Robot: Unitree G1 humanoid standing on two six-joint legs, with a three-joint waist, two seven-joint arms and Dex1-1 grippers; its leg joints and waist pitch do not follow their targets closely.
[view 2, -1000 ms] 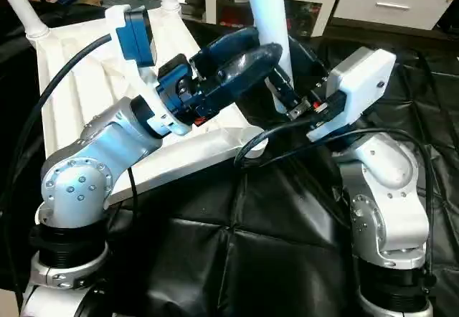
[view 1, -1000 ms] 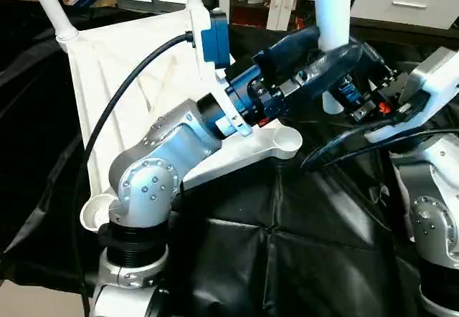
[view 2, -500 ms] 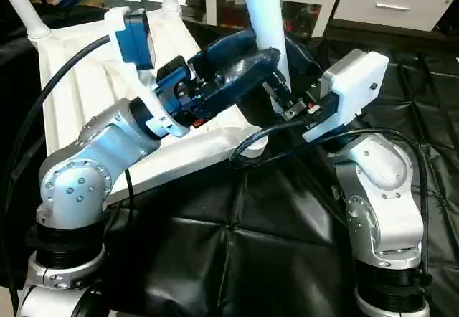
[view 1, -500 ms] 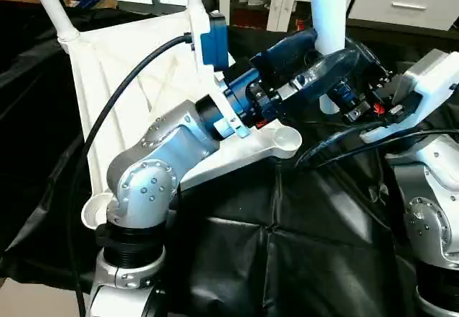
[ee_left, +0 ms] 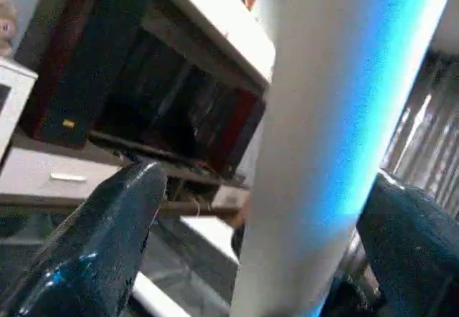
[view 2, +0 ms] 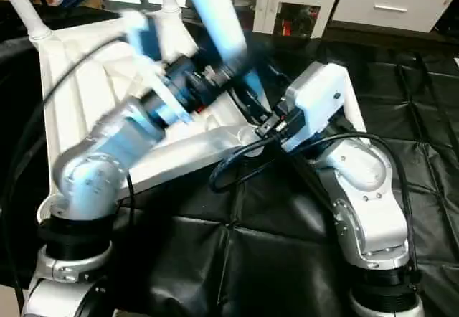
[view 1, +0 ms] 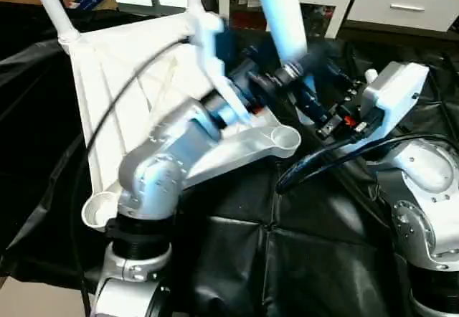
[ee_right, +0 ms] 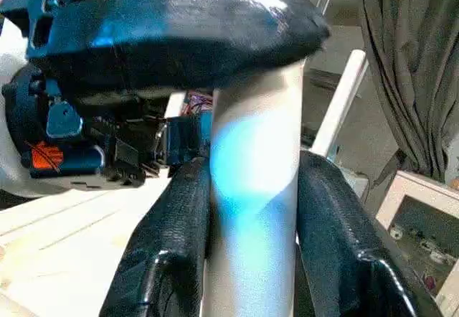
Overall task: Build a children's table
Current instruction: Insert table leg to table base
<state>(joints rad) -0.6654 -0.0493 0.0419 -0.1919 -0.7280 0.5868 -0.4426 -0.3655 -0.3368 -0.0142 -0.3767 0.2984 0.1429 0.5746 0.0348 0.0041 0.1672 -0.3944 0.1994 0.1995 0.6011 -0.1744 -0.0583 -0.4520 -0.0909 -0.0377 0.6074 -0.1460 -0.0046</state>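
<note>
No legible writing or brand marks. The white plastic tabletop [view 1: 118, 80] lies underside up on the black-draped table [view 1: 287, 259], its ribs crossing diagonally, with round cup sockets at the corners. Two smooth white tube legs [view 1: 50, 5] stand in the far sockets; the two near sockets [view 1: 285, 139] are empty. A third tube leg [view 2: 215, 16] leans above the near right socket. The right gripper [ee_right: 251, 209] has its jaws clamped on that leg. The left gripper [ee_left: 272, 209] straddles it, jaws wide apart.
</note>
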